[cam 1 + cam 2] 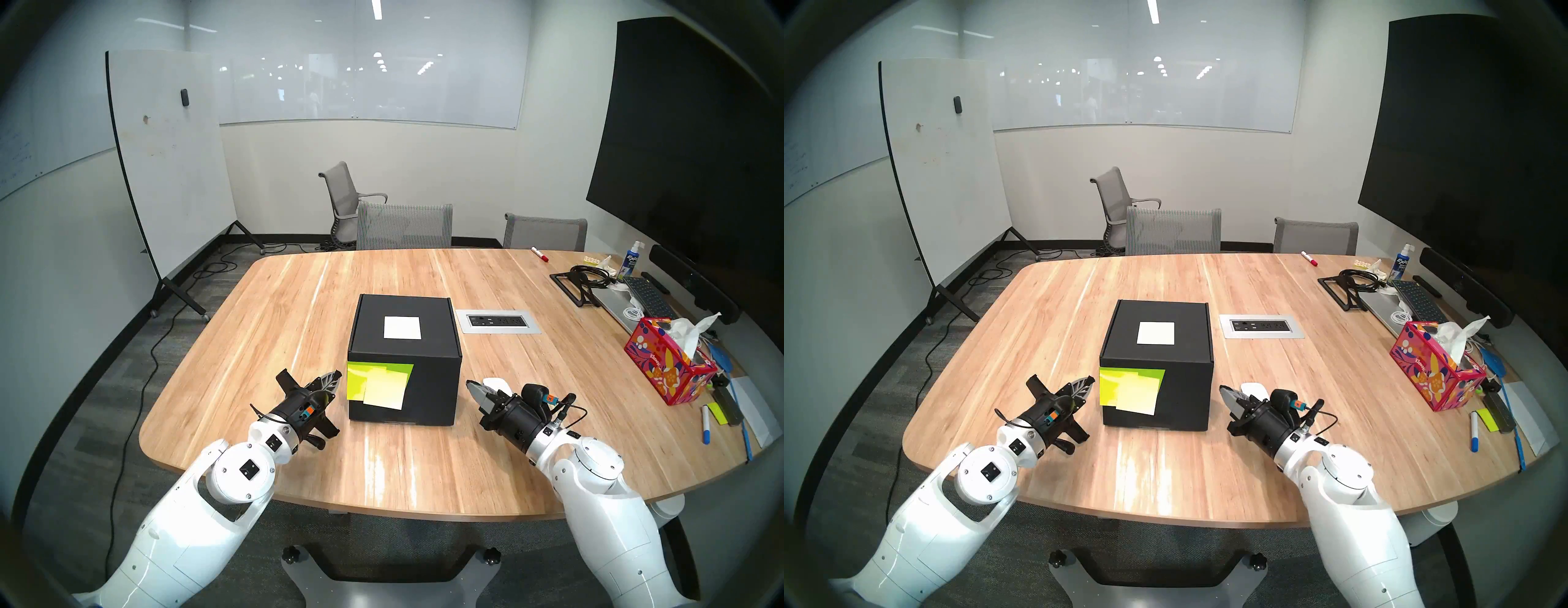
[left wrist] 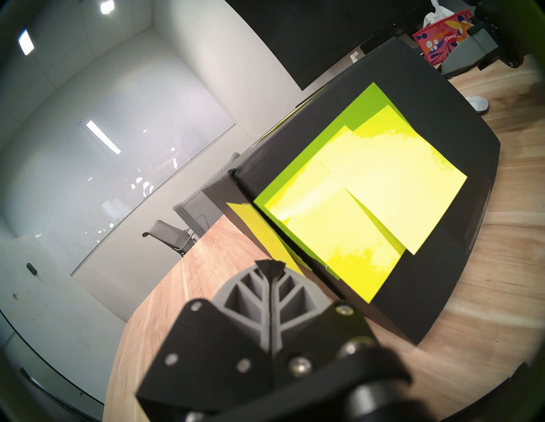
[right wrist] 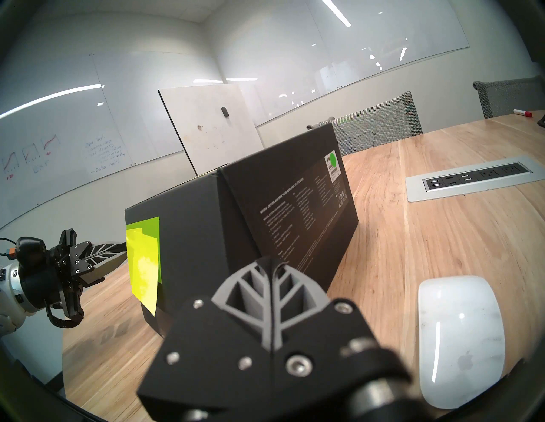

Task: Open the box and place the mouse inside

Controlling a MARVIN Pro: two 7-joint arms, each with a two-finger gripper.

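The right gripper [image 1: 471, 387] hides most of the mouse [image 1: 497, 383]; the closed box [image 1: 405, 339] conceals its inside.

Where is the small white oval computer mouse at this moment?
The small white oval mouse lies on the wooden table, right of the black cardboard box, beside the shut right gripper.

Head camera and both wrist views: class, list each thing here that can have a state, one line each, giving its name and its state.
box: closed, lid down, upright on the table.
sticky notes: stuck on the box's front, lower edges hanging loose.
mouse: lying flat on the table, not held.
left gripper: shut, empty.
right gripper: shut, empty.
tissue box: open, tissue sticking up.
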